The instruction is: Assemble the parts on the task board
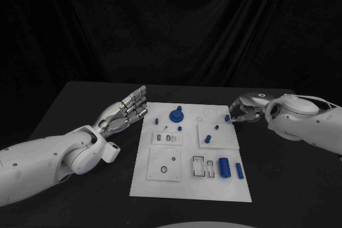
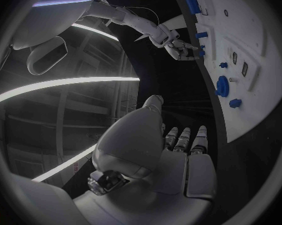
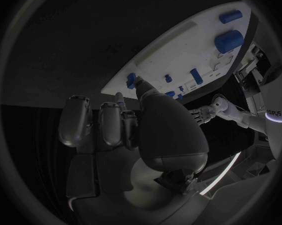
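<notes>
**Right hand reaching for a part at the board's far right edge**

Right hand (image 1: 246, 111) reaches for a small blue part (image 1: 227, 117) on the white task board (image 1: 178, 188). Left hand (image 1: 127, 112) hovers beside the board's left edge, fingers extended, holding nothing.

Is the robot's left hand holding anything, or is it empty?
Empty. The left hand is beside the task board with its fingers stretched out flat, nothing in them.
</notes>
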Robot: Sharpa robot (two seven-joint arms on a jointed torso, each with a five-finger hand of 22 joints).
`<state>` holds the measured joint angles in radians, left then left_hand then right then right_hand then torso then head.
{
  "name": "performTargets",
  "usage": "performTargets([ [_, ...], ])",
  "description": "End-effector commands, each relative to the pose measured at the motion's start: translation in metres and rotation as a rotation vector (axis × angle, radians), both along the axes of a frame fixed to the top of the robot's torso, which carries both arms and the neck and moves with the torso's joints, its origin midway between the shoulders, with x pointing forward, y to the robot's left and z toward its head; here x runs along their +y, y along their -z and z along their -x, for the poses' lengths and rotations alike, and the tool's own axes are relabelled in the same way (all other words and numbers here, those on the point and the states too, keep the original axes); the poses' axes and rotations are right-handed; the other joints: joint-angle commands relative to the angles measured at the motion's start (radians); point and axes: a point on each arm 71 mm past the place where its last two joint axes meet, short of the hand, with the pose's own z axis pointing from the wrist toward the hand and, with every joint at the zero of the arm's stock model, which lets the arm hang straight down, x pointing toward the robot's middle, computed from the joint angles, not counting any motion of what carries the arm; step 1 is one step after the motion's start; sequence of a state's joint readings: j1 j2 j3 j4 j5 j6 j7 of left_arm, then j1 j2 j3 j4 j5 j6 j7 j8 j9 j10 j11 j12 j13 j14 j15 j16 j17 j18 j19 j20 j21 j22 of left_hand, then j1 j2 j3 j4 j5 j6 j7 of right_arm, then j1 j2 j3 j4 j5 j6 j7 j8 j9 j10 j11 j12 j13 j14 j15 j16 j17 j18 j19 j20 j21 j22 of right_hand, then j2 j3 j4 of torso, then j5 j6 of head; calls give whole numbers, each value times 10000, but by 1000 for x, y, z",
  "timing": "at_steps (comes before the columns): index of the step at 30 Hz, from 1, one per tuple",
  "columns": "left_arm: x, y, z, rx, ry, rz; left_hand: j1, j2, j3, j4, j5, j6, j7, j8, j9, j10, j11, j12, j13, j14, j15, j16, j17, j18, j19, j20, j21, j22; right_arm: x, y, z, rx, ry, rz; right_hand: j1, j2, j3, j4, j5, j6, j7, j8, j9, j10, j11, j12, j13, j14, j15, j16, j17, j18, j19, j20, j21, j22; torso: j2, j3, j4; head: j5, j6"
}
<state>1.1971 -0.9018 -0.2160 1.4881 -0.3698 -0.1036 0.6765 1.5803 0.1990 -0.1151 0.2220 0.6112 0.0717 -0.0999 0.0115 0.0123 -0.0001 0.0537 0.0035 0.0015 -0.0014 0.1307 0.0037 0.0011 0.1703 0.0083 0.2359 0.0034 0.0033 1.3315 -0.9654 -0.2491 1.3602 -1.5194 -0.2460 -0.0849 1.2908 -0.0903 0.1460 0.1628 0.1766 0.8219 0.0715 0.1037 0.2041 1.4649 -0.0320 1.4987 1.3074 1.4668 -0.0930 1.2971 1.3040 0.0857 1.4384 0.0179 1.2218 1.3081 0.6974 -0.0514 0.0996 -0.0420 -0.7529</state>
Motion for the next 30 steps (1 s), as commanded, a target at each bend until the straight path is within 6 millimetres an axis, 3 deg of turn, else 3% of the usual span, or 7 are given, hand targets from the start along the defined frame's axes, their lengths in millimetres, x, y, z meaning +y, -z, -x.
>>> performTargets([
  [1, -2, 0, 1, -32, 183, 148, 44, 54, 54, -14, 52, -2, 55, 23, 17, 1, 57, -35, -15, 14, 58, -37, -11, 73, -6, 80, 22, 16, 1, 1, -1, -130, -51, 13, 125, 43, 21, -40, 115, 100, 15, 40, 25, 621, 63, 6, 1821, 615, 64, -63, -41, -122, -37, 80, -75, 1289, -7, -4, -5, 4, -19],
  [11, -3, 0, 1, 52, 252, 136, 47, 52, 59, -22, 51, -5, 58, 22, 16, 1, 60, -35, -15, 14, 62, -37, -11, 73, -7, 83, 21, 16, 6, 6, -4, -33, -135, 53, 172, 60, 35, -61, 192, 115, 17, 51, 47, 620, 64, 8, 1822, 591, 63, -176, -159, -114, -49, 81, -115, 1282, -9, 3, 0, 24, -53],
  [17, -3, 1, 1, 89, 277, 130, 47, 52, 59, -22, 51, -5, 58, 22, 16, 1, 60, -35, -15, 14, 62, -37, -11, 73, -7, 83, 21, 16, 8, 10, -4, 30, -196, 62, 97, 31, -50, 0, -82, 213, 39, 115, 126, 615, 81, 5, 1814, 582, 72, -197, -211, -112, -49, 88, -140, 1293, -6, 5, 12, 26, -70],
  [24, -3, 2, 1, 138, 308, 118, 51, 51, 66, -33, 51, -11, 61, 21, 15, 1, 65, -35, -15, 14, 66, -37, -11, 72, -6, 88, 22, 16, 10, 12, -6, 31, -227, 67, 110, 49, -66, 9, -81, 350, 37, 203, 217, 612, 81, 6, 1814, 578, 75, -209, -245, -106, -57, 92, -178, 1294, 0, 11, -8, 37, -72],
  [28, -4, 2, 1, 163, 326, 116, 51, 51, 66, -33, 51, -11, 61, 21, 15, 1, 65, -35, -15, 14, 66, -37, -11, 72, -6, 88, 22, 16, 11, 13, -7, 21, -253, 67, 214, 94, -39, -40, 362, 468, 30, 302, 383, 614, 75, 18, 1824, 576, 71, -200, -278, -104, -54, 90, -205, 1311, 1, 8, -3, 26, -59],
  [30, -4, 2, 1, 171, 333, 115, 51, 51, 66, -33, 51, -11, 61, 21, 15, 1, 65, -35, -15, 14, 66, -37, -11, 72, -6, 88, 22, 16, 12, 13, -7, 7, -270, 60, 286, 124, 1, -86, 813, 537, 23, 373, 527, 611, 67, 19, 1823, 574, 63, -195, -304, -104, -50, 85, -223, 1326, -2, 6, -4, 27, -65],
])
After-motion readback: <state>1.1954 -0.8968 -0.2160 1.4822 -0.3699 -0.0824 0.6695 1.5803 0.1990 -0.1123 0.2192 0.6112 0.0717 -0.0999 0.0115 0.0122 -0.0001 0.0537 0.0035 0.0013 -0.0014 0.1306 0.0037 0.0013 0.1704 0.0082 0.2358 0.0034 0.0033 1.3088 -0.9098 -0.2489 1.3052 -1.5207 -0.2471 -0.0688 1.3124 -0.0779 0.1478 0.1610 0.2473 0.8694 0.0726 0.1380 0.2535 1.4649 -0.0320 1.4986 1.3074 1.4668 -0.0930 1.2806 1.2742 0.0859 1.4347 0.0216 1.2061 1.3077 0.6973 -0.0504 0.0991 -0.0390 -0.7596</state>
